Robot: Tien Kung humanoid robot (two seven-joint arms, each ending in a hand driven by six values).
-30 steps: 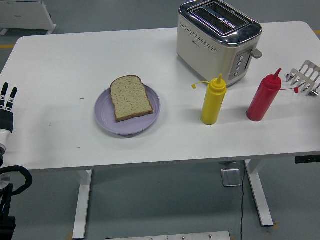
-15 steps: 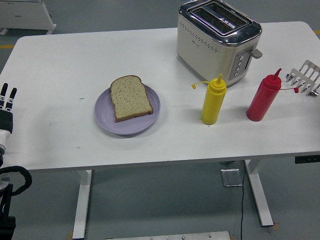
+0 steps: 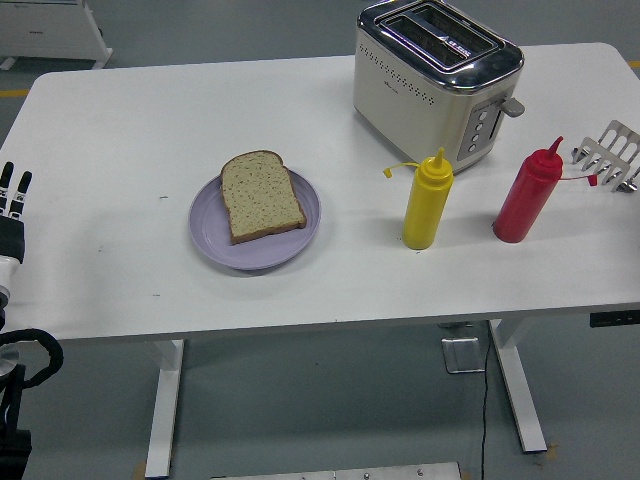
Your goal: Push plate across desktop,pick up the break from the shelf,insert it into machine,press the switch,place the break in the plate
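A slice of brown bread (image 3: 261, 195) lies flat on the lilac plate (image 3: 210, 243) left of the table's middle. The cream and chrome toaster (image 3: 436, 78) stands at the back, both slots empty, its lever (image 3: 512, 106) on the right end. A metal toast rack (image 3: 610, 154) sits empty at the right edge. My left hand (image 3: 12, 210) rests at the left edge of the picture, fingers straight and holding nothing, well apart from the plate. The right arm is out of sight.
A yellow squeeze bottle (image 3: 427, 199) and a red squeeze bottle (image 3: 529, 192) stand upright in front of the toaster, between plate and rack. The white table (image 3: 120, 130) shows bare surface at the left and back left.
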